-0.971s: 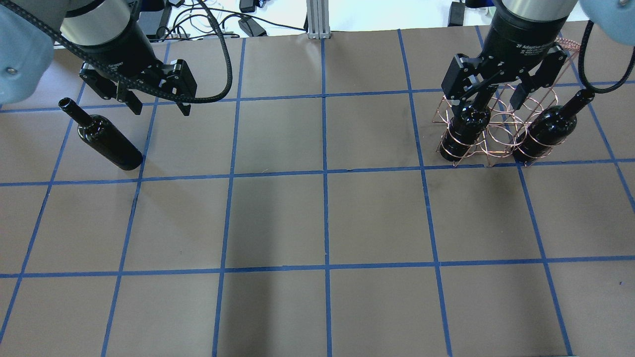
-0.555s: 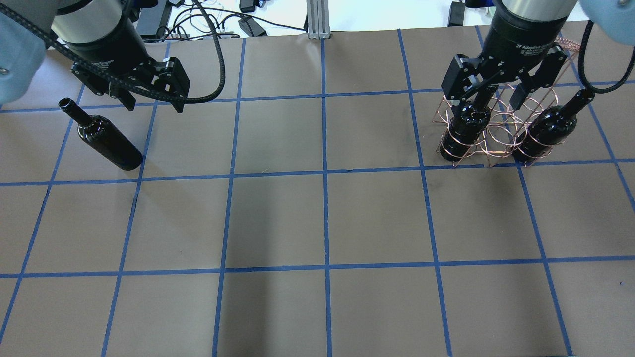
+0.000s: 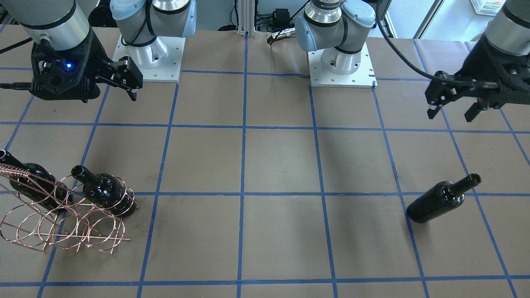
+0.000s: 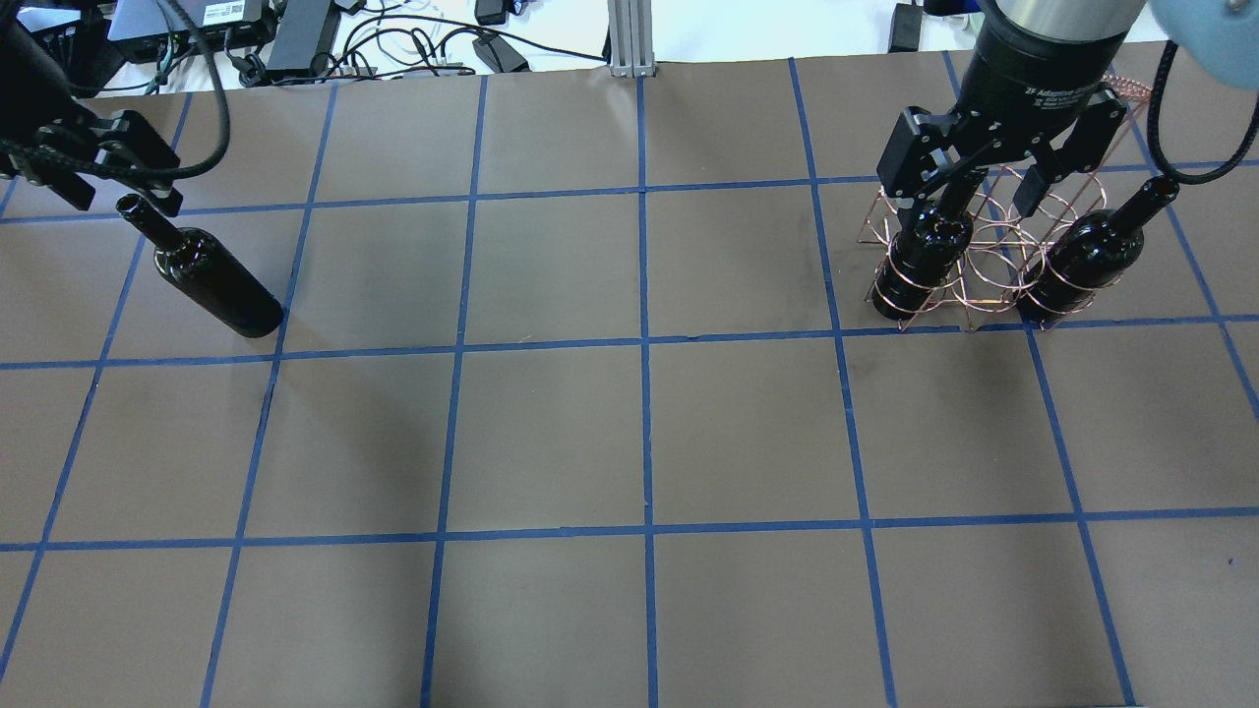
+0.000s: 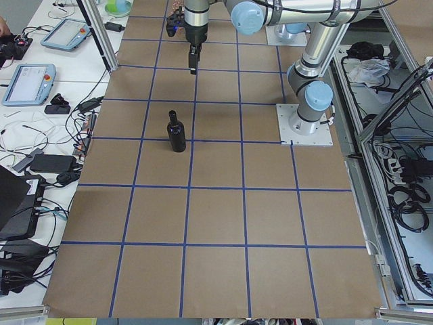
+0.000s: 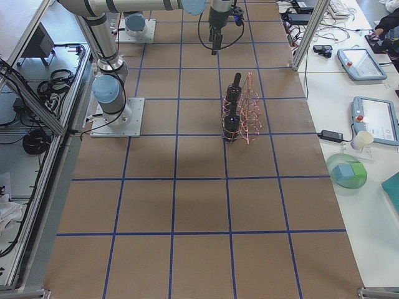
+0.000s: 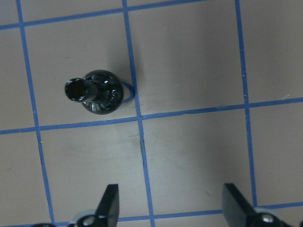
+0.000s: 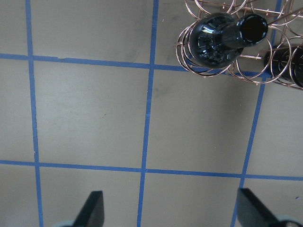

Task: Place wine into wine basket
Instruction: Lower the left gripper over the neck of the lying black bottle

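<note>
A near-black wine bottle stands alone on the table's left side; it also shows in the front view and the left wrist view. My left gripper is open and empty. It hangs high, just on the robot's side of the bottle's mouth, with the bottle ahead of its fingers. The copper wire wine basket stands at the right and holds two bottles; its middle loops are free. My right gripper is open and empty high on the robot's side of the basket's left bottle.
Blue tape lines grid the brown table cover. Cables and power bricks and an aluminium post lie past the far edge. The two arm bases stand at the robot's edge.
My left gripper has moved left, from right of the lone bottle to nearer it, still on its right. The right gripper, the basket and all bottles have stayed put.
</note>
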### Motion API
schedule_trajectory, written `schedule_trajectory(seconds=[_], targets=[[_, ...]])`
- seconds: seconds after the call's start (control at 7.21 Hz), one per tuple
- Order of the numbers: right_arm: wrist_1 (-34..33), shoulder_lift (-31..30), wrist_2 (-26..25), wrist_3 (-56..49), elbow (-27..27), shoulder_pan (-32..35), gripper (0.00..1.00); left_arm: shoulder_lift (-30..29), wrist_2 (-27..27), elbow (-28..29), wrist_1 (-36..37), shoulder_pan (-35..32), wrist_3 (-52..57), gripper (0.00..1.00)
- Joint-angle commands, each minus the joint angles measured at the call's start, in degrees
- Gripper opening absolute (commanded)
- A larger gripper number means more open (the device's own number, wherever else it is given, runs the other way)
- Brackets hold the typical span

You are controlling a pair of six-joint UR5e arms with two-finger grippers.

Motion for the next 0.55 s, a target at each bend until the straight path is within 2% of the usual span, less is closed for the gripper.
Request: schedule_trajectory(seconds=[0.0, 0.14, 0.28, 0.42], targets=[[-0.18, -0.06, 0.04, 0.06, 0.00, 0.17, 1.00, -3.40, -2.96, -2.29, 7.90, 7.78, 5.53, 0.77], [-0.01, -0.06, -0.13, 0.06, 0.00, 0.09, 1.00, -4.89, -3.05, -3.61, 9.60, 7.71, 5.38, 0.77], [-0.10, -0.40, -0.04, 0.06, 0.00, 0.17, 1.00, -7.09, -5.58, -4.41, 14.23, 7.45, 5.11, 0.78], [-0.01, -0.58, 0.05, 0.06, 0.00, 0.17, 1.00, -8.41, -5.69, -4.85, 14.62, 7.10, 5.02, 0.79]])
